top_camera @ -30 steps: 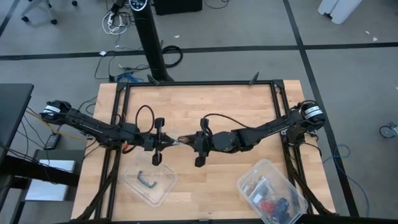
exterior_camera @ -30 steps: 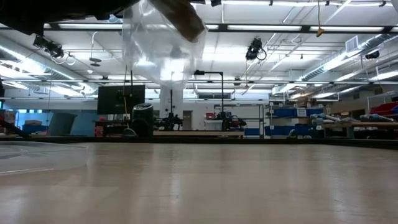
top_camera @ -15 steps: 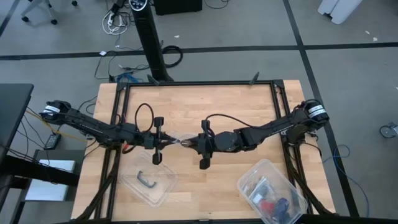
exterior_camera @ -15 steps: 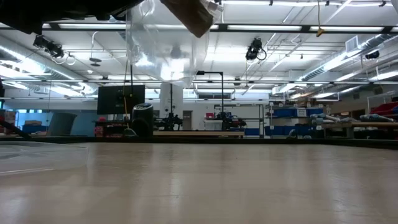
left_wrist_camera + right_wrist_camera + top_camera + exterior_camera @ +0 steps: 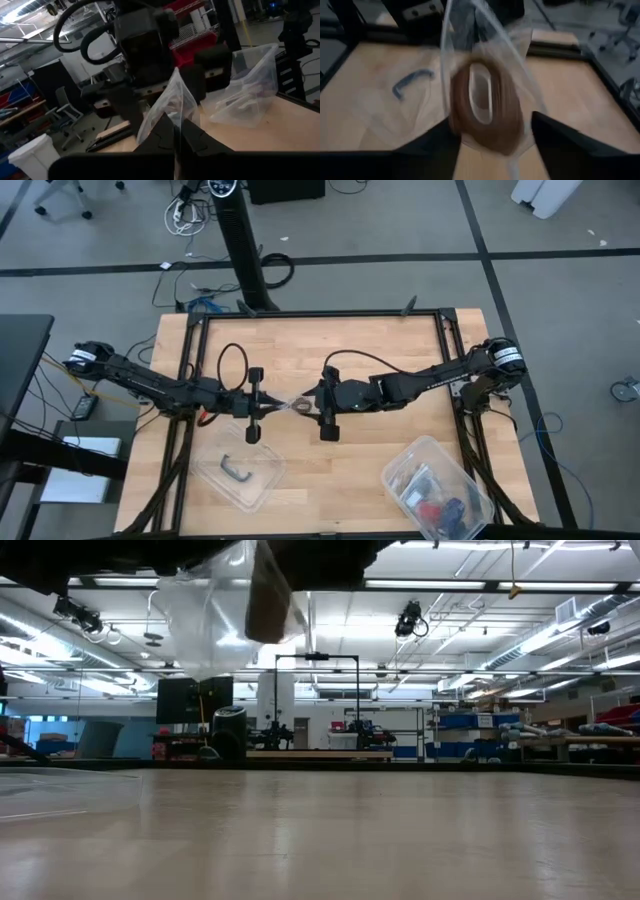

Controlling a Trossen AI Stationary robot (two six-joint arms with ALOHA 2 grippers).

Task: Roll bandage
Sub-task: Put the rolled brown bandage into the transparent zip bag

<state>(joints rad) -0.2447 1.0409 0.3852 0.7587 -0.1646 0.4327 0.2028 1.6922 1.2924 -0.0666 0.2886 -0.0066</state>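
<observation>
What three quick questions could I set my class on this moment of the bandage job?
1. True or false: the bandage lies unrolled and flat on the table.
2. Multiple choice: what is around the bandage? A) a clear plastic bag; B) a cardboard box; C) a metal tin.
3. Short answer: which gripper is shut on the bag?

Key
1. False: it is a brown roll, held up above the table.
2. A.
3. The left gripper; the right gripper is open, with one finger on each side of the roll.
</observation>
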